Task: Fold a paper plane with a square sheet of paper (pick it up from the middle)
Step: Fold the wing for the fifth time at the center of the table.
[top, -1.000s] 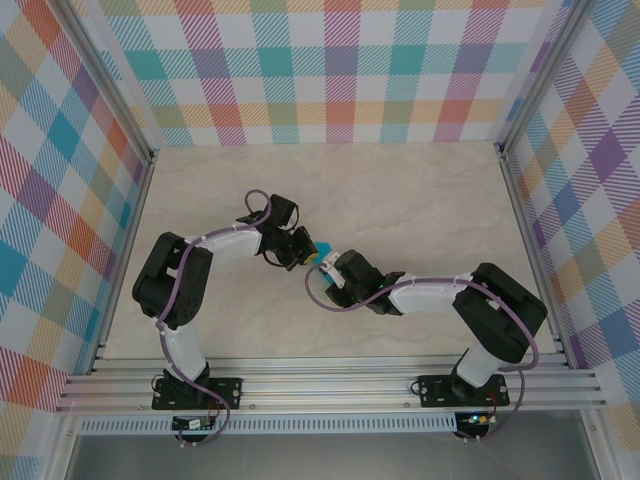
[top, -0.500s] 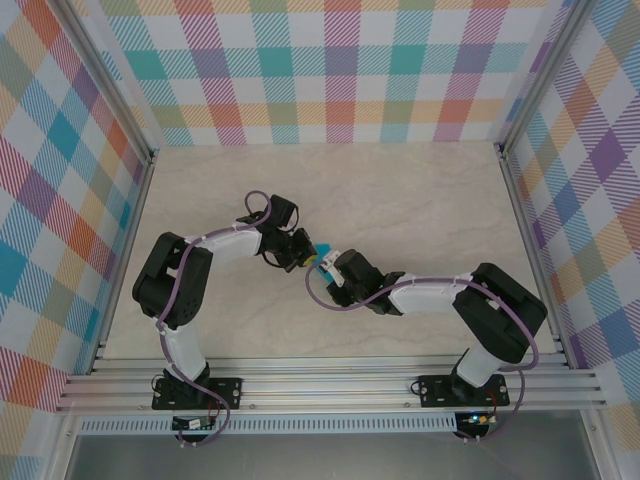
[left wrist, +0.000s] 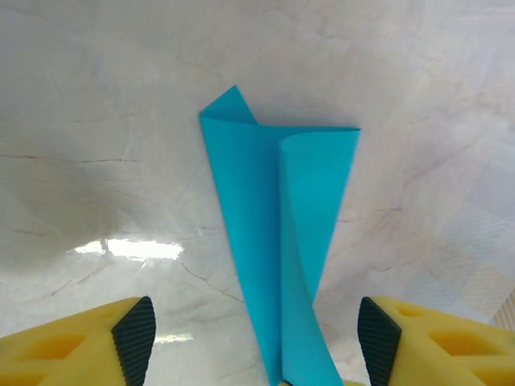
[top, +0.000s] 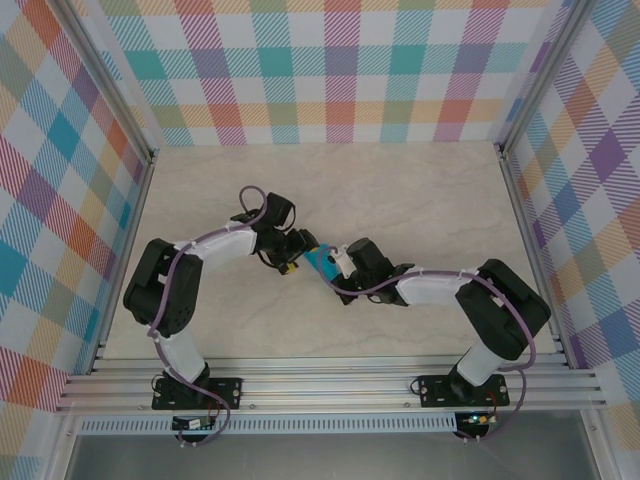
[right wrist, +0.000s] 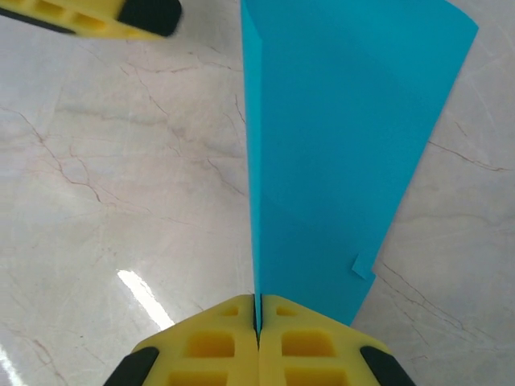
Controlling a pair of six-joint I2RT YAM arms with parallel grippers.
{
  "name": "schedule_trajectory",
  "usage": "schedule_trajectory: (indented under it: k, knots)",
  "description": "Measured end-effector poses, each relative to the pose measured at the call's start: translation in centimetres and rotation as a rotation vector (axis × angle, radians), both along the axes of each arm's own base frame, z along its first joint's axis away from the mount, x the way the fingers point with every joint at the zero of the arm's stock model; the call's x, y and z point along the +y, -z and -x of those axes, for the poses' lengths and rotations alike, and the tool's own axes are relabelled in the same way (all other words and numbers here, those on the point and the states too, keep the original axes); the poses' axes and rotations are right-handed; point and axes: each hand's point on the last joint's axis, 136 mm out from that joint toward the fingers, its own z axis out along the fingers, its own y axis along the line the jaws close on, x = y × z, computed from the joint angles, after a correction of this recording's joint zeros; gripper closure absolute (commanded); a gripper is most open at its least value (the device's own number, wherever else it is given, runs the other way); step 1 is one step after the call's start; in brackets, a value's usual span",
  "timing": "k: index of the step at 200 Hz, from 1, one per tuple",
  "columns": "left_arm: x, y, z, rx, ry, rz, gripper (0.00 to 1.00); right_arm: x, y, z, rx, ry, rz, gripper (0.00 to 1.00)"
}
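The teal-blue sheet of paper [top: 322, 263] is folded into a narrow tapering strip with a centre crease, held above the table between the two arms. My right gripper [right wrist: 257, 320] is shut on the strip's lower edge, and the paper [right wrist: 338, 145] stands up on edge away from its fingers. My left gripper [left wrist: 256, 342] is open. The paper [left wrist: 273, 217] runs between its fingers [left wrist: 133, 336] without touching either pad, one flap curling loose. In the top view the left gripper [top: 291, 256] and right gripper [top: 340, 262] meet at the paper.
A pale marble-patterned tabletop [top: 420, 200] lies under everything, with checked walls and aluminium rails [top: 520, 220] around it. A yellow finger of the left gripper [right wrist: 113, 18] shows at the upper left of the right wrist view.
The right gripper has turned slightly with the paper, so more of the teal strip shows. The left arm shifted slightly to the left.
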Motion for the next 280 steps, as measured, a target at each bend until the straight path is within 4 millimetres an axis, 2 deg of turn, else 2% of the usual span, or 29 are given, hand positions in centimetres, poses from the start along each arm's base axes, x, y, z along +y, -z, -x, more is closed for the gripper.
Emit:
schedule_trajectory:
  k: [31, 54, 94, 115, 150, 184, 225, 280]
  knots:
    - [0.9, -3.3, -0.3, -0.097, -0.015, -0.014, 0.27, -0.1, -0.2, 0.1, 0.066, 0.002, -0.061, 0.96]
    - [1.4, -4.2, -0.2, -0.131, -0.018, -0.024, 0.27, -0.1, 0.0, 0.2, 0.117, 0.003, -0.092, 0.96]
    - [2.1, -2.8, 0.7, -0.106, -0.019, -0.050, 0.29, -0.4, 1.2, 0.6, 0.213, 0.017, -0.119, 0.96]
    - [2.3, -2.1, 1.3, -0.090, -0.017, -0.057, 0.31, -0.4, 1.1, 0.6, 0.254, 0.025, -0.156, 0.96]
    - [2.6, -1.5, 2.0, -0.098, -0.008, -0.050, 0.41, -0.5, 0.7, 0.3, 0.326, 0.041, -0.240, 0.96]
    - [2.0, -1.3, 2.3, -0.140, 0.020, -0.020, 0.48, -1.0, 1.3, 0.0, 0.405, 0.086, -0.296, 0.96]
    - [0.9, -0.9, 2.6, -0.167, 0.050, 0.026, 0.48, -1.3, 1.5, 0.1, 0.485, 0.127, -0.344, 0.96]
    - [-0.7, -1.6, 2.5, -0.217, 0.095, 0.089, 0.52, -1.5, 2.0, 0.2, 0.589, 0.149, -0.393, 0.96]
